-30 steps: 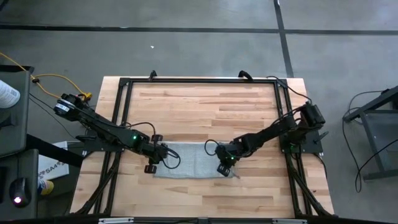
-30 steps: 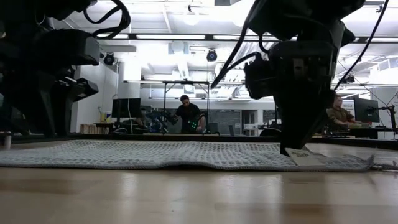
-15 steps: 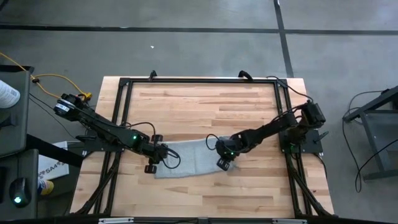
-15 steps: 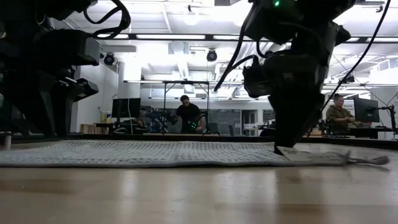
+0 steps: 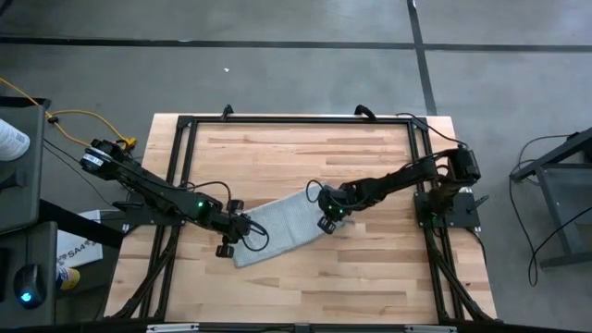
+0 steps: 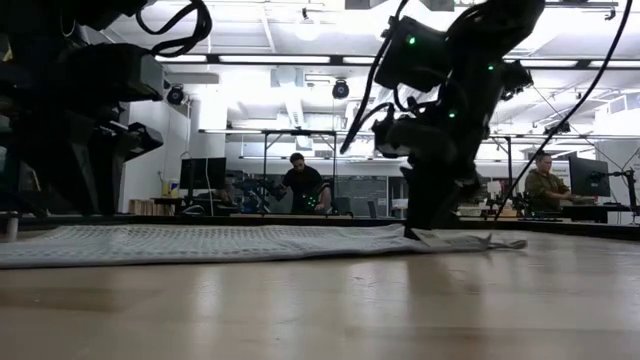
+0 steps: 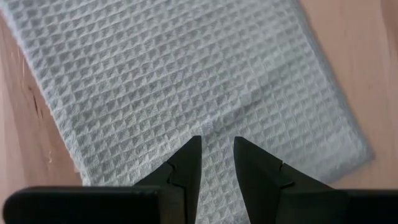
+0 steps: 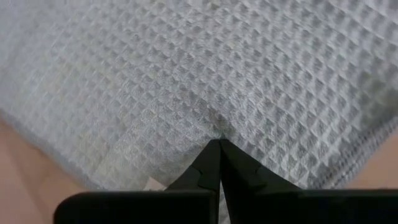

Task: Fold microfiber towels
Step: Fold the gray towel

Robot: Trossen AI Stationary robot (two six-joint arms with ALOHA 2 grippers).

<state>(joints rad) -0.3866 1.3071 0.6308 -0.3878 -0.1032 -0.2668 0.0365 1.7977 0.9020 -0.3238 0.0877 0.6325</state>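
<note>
Item: grey towel [image 5: 277, 228], right gripper [image 5: 326, 223] pinched shut on its edge, left gripper [image 5: 242, 228] parted above; thin nip may slip mid-drag.

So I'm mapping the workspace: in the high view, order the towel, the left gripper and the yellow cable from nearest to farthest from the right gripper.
1. The towel: pinched in the right gripper at its right end.
2. The left gripper: over the towel's left end, fingers apart.
3. The yellow cable: off the table, far left.

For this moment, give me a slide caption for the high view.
Right claw shut on the grey towel, which lies askew on the wooden table; left claw part-open at its other end.
</note>
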